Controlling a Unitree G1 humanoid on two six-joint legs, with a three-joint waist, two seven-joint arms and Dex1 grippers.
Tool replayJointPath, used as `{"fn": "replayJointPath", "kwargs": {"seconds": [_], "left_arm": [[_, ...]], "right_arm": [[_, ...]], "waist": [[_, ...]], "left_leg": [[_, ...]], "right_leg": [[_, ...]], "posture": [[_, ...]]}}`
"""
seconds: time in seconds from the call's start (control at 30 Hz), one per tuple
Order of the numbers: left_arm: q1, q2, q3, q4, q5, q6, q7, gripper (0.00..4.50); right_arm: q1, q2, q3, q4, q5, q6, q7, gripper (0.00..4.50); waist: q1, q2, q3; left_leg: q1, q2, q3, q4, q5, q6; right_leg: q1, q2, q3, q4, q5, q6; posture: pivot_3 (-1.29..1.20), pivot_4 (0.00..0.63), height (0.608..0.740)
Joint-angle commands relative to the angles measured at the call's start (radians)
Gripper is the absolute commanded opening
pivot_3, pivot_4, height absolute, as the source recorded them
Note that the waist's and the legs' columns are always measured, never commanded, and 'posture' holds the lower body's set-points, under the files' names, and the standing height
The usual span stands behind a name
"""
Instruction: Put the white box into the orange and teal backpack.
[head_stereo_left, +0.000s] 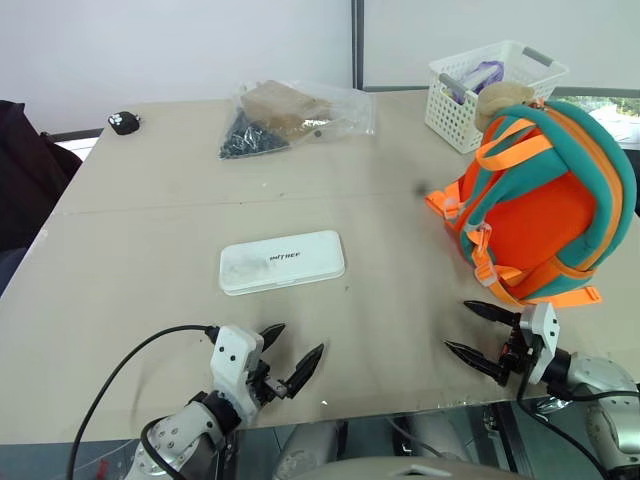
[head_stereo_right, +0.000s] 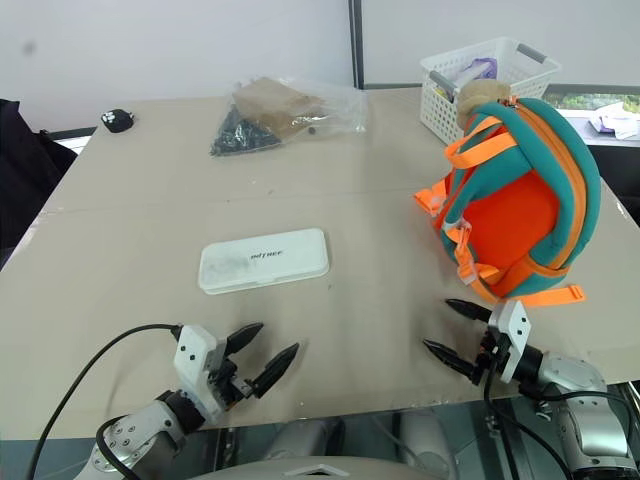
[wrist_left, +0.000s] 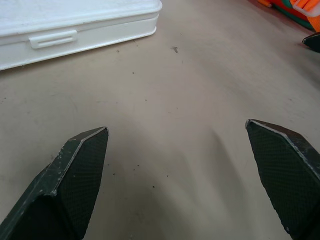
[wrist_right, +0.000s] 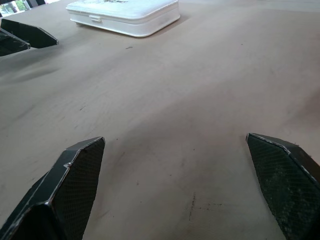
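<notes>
The white box (head_stereo_left: 282, 262) lies flat on the tan table, left of centre, with small dark lettering on its lid. The orange and teal backpack (head_stereo_left: 545, 205) stands at the right with its orange straps facing me and a tan plush toy (head_stereo_left: 503, 98) at its top. My left gripper (head_stereo_left: 285, 358) hovers open near the table's front edge, a short way in front of the box; the box's front side (wrist_left: 75, 35) shows beyond its fingers. My right gripper (head_stereo_left: 468, 330) is open too, low over the table just in front of the backpack, pointing toward the box (wrist_right: 125, 12).
A white lattice basket (head_stereo_left: 490, 85) stands behind the backpack at the back right. A clear plastic bag (head_stereo_left: 285, 115) with dark and tan contents lies at the back centre. A small black object (head_stereo_left: 123, 122) sits at the far left corner. A dark garment (head_stereo_left: 25, 175) hangs beyond the left edge.
</notes>
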Motion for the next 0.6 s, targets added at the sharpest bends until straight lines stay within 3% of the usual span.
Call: {"fn": "replayJointPath", "kwargs": {"seconds": [0.03, 0.2, 0.37, 0.6], "left_arm": [[0.022, 0.014, 0.018, -0.025, -0.029, -0.008, -0.030, 4.50], [0.036, 0.020, 0.054, -0.023, -0.068, -0.062, -0.092, 4.50], [0.053, 0.047, 0.085, -0.035, -0.197, 0.023, -0.134, 4.50], [0.041, 0.074, 0.138, 0.003, -0.194, -0.011, -0.178, 4.50]], "right_arm": [[-0.006, 0.010, 0.010, -0.022, 0.005, -0.006, -0.005, 4.47], [-0.025, 0.035, 0.029, -0.006, 0.005, -0.002, -0.017, 4.47], [-0.041, 0.043, 0.034, 0.002, 0.002, 0.004, -0.030, 4.47], [-0.063, 0.058, 0.047, 0.007, 0.001, -0.005, -0.042, 4.47]], "waist": [[0.000, 0.000, 0.000], [-0.001, 0.001, 0.001], [-0.001, 0.001, 0.001], [-0.002, 0.001, 0.002]], "left_leg": [[0.000, 0.000, 0.000, 0.000, 0.000, 0.000], [0.000, 0.001, 0.000, 0.000, 0.000, 0.000], [0.000, 0.000, 0.000, 0.000, 0.000, 0.000], [0.000, 0.000, 0.000, 0.000, 0.000, 0.000]], "right_leg": [[0.000, 0.000, 0.000, 0.000, 0.000, 0.000], [0.000, 0.001, 0.000, 0.000, 0.000, 0.000], [0.000, 0.000, 0.000, 0.000, 0.000, 0.000], [0.000, 0.001, 0.000, -0.001, 0.000, 0.000]], "posture": [[0.00, 0.150, 0.740], [0.00, 0.150, 0.740], [0.00, 0.150, 0.740], [0.00, 0.150, 0.740]]}}
